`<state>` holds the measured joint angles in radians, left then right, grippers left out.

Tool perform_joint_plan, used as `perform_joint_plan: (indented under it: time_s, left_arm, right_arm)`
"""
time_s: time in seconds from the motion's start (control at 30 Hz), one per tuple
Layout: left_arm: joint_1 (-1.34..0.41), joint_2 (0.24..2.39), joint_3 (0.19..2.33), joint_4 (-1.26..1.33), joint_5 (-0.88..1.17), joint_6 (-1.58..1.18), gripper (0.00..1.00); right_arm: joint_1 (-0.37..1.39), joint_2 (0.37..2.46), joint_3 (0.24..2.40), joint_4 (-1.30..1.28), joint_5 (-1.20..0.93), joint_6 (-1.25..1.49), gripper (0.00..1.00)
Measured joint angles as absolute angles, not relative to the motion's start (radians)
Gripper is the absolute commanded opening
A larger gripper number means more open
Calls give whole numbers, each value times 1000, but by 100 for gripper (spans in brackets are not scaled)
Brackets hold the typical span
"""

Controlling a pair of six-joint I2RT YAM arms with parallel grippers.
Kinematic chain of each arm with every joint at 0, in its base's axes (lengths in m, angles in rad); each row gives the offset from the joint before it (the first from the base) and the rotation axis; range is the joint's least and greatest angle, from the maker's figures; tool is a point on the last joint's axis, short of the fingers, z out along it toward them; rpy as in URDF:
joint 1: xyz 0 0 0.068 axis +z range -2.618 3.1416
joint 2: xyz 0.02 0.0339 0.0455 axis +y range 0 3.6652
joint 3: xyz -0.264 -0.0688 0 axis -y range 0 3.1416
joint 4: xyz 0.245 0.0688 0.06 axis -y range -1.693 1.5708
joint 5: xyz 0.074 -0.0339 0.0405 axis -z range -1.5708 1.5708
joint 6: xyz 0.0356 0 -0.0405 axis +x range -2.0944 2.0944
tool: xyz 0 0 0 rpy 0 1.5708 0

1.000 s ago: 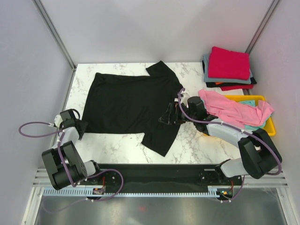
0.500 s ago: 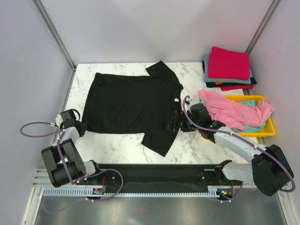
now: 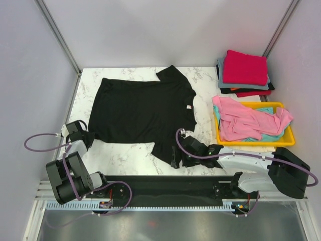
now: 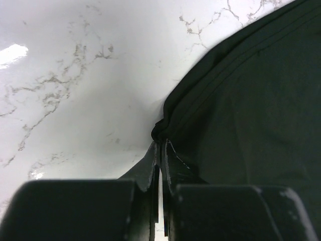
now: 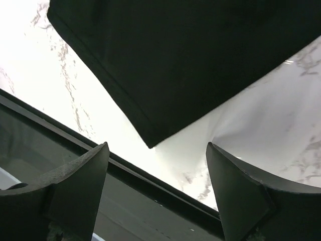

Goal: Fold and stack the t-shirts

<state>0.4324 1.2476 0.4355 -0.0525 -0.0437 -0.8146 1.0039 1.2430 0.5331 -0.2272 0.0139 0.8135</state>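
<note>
The right gripper [image 3: 174, 158] has swung from the collar down to the near sleeve of the black t-shirt [image 3: 140, 108], by the near edge of the table [image 3: 125, 155], its jaws spread wide. The left gripper [image 3: 85, 138] is pinched closed on the hem corner near the left edge. The shirt lies flat.

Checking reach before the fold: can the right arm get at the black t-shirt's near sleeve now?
Likely yes: the open right claw faces the near sleeve corner, nothing between them.
</note>
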Motion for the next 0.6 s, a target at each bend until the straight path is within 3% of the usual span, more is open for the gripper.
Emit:
perform_joint_plan:
  time_s: [0.17, 0.33, 0.6]
  left_arm:
    - [432, 1240, 413, -11, -18, -815, 2]
    - [432, 1226, 387, 22, 11, -815, 2]
    - [432, 1226, 379, 37, 36, -815, 2]
  right_arm:
    - [1090, 1324, 587, -218, 82, 883, 77]
    - [1148, 1394, 627, -198, 115, 930, 55]
    - [1170, 1430, 638, -195, 168, 974, 32]
